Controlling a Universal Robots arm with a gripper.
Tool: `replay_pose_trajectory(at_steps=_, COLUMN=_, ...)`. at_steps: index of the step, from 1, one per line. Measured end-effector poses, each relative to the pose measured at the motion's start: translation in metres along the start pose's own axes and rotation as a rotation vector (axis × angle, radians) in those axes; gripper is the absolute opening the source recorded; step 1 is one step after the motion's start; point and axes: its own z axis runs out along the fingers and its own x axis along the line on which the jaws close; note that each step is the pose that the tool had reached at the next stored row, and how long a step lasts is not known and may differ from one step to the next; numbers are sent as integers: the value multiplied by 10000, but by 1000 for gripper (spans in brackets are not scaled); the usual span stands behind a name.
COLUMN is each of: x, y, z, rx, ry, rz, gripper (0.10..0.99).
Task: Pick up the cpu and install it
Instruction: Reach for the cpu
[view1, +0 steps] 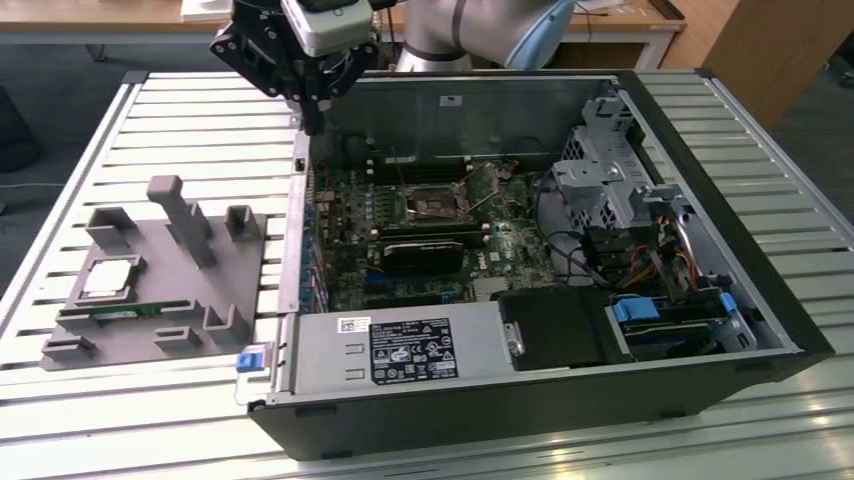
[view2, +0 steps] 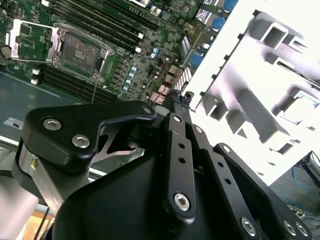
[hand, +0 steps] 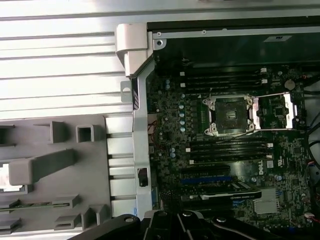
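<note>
Slatted metal table (view1: 174, 120); office floor & wood desk (view1: 80, 18) behind. Open PC case (view1: 534, 400) lies on it, board facing up. Grey jig (view1: 160, 290) sits just beside the case, on the exterior view's left. Cpu (view1: 110, 280) lies flat in the jig, well apart from the claw. Arm comes in from the far side, claw (view1: 315, 122) pointing down over the case's far wall nr the jig-side corner, fingers pressed together. Socket (view1: 438, 205) has its frame flipped open, w/ free room above the board. Drive cage (view1: 607, 170) crowds the exterior view's right.
</note>
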Motion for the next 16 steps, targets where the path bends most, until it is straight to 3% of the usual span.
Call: replay_pose_trajectory(at_steps=16, x=107, y=-8, z=-2, rx=-4, ry=0, rz=0, gripper=106)
